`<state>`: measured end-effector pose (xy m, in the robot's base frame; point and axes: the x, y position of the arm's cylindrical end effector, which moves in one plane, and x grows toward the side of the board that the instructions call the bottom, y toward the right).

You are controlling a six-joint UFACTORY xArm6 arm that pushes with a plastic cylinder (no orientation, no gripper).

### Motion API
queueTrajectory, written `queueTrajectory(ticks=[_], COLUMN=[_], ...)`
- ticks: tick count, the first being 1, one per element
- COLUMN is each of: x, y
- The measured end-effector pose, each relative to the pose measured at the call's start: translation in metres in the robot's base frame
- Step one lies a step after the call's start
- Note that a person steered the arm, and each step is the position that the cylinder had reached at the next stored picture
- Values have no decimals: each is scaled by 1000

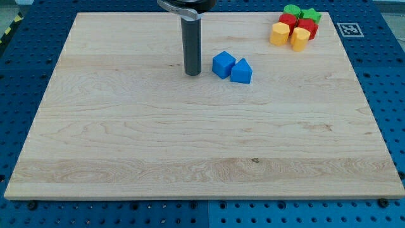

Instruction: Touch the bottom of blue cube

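A blue cube (223, 64) sits on the wooden board (190, 139) in the upper middle of the view. A second blue block (241, 71), wedge-like in shape, touches it at its lower right. My tip (193, 73) stands on the board just to the left of the blue cube, a small gap apart, roughly level with its lower edge. The dark rod rises straight up from it and leaves the view at the top.
A tight cluster of blocks sits at the board's top right corner: a green cylinder (292, 10), a green star-like block (311, 14), red blocks (305, 27), and yellow blocks (279, 34). A blue pegboard (380, 76) surrounds the board.
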<state>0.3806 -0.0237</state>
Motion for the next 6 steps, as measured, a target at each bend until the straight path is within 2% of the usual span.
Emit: queueTrajectory(ticks=[3, 6], x=[40, 44], y=[42, 70])
